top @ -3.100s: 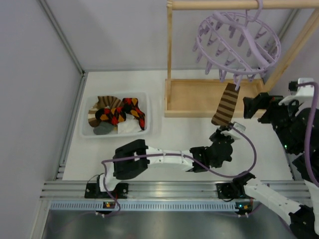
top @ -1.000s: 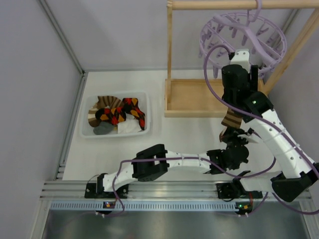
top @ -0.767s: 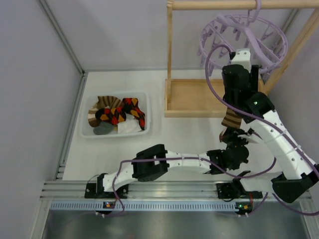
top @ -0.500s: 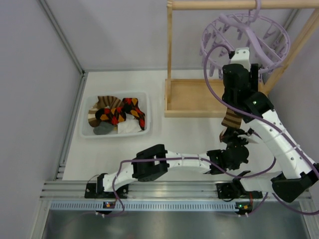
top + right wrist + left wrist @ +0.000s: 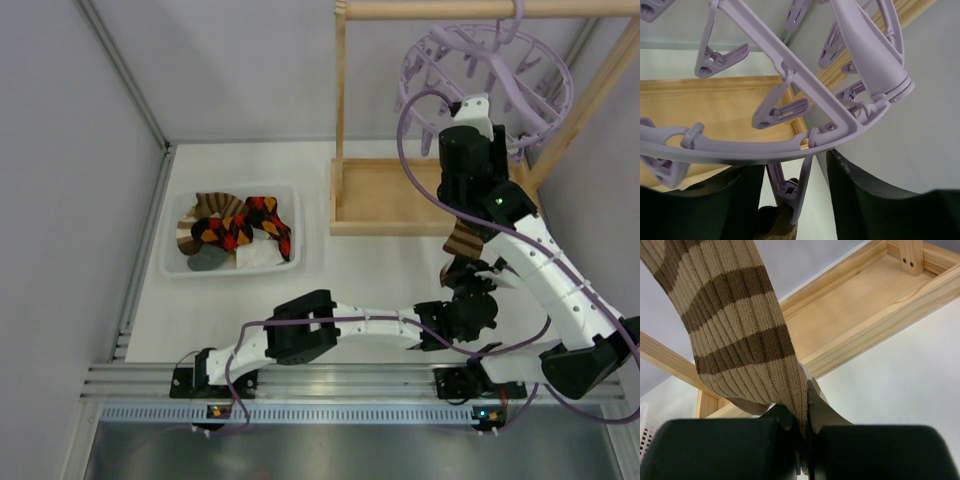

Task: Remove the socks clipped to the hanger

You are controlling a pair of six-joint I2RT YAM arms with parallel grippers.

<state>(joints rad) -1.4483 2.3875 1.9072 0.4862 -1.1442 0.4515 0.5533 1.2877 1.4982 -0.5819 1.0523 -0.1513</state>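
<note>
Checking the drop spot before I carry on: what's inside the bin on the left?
The bin holds striped socks, diamond-patterned socks, a white sock and a grey sock, heaped together. Anything under the heap is covered.

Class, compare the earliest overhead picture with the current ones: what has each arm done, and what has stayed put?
The right gripper swung in from the right side up to the hanger; its open jaws now straddle the peg holding the striped sock. The left arm shifted right, the left gripper shut on the sock's lower end. The hanger rocked slightly. The socks in the bin are unchanged.
</note>
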